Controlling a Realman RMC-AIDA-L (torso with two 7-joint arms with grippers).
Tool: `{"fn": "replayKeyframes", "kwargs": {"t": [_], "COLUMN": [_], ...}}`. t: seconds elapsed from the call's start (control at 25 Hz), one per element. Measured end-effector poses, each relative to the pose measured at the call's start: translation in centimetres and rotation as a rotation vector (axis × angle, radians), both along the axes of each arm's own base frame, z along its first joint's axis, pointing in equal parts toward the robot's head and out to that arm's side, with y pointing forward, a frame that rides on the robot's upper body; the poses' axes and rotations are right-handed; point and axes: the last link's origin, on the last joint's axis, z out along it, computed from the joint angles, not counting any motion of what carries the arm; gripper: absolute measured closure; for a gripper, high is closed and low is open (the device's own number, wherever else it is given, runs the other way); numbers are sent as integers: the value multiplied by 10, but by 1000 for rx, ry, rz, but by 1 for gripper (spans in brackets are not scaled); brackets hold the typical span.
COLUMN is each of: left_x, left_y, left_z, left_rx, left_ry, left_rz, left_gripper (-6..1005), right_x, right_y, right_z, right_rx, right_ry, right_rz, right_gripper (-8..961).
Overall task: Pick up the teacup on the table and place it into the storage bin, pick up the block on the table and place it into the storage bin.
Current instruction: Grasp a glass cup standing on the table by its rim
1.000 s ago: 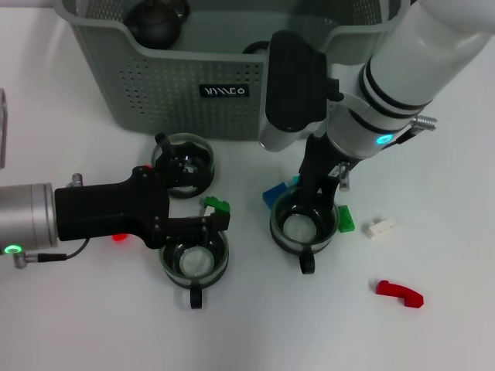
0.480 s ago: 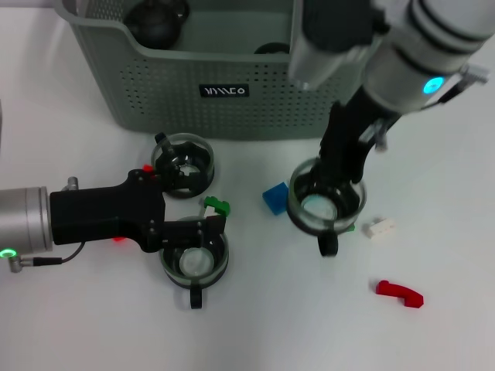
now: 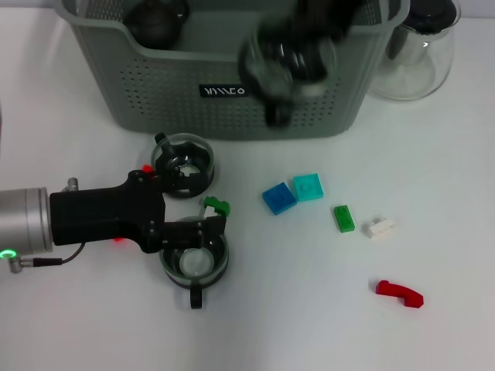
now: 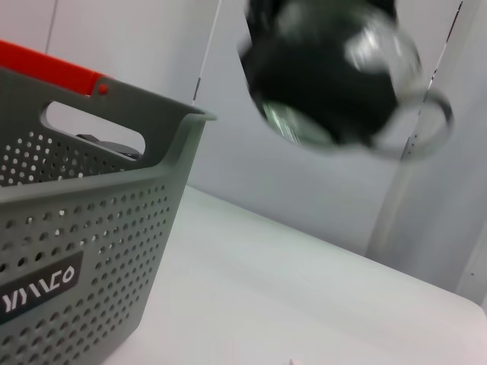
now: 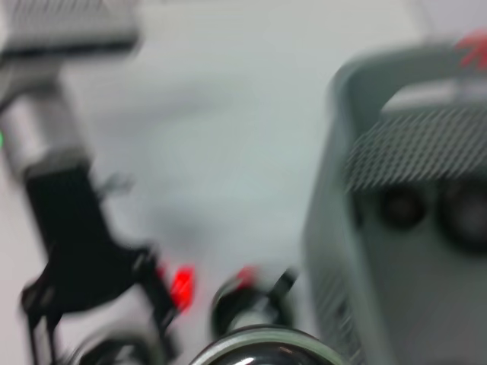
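Grey-green storage bin (image 3: 155, 85) holds dark teacups; right gripper clasps another teacup (image 3: 193, 263).

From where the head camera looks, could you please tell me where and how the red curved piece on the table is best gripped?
Grip the red curved piece across its narrow middle, coming straight down from above. It lies flat on the white table, long and thin, with open space all round; the white brick is the nearest thing and sits apart from it.

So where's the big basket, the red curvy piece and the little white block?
basket (image 3: 155, 85), head view, perforated front wall.
red piece (image 3: 400, 294), head view, middle of its curve.
white block (image 3: 380, 227), head view, its top face.
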Motion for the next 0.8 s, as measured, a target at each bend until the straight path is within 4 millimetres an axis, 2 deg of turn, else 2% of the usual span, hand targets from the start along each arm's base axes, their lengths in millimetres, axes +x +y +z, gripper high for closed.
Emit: {"fn": "replayKeyframes", "kwargs": {"t": [0.16,0.28,0.52,0.68,0.8], "left_x": [1,2,3,3,2], "left_y": [1,2,3,3,3], "left_z": [0,0,0,0,0], "left_rx": [-1,0,0,1,3], "left_ry": [-2,-1,-1,-1,1], "left_rz": [-5,-8,-10,-10,-7], "left_gripper": [205,208,214,217,220], "right_x": [-19,-20,4,21,31], "right_y": [23,45,88,105,109], "right_z": [17,18,-17,-41,-56], "right_rx": [146,281,459,533,559], "right_ry": [65,50,-65,-126,-153], "right_rz": [-2,-11,-26,-7,11], "right_gripper": [862,859,852,847,844]}}
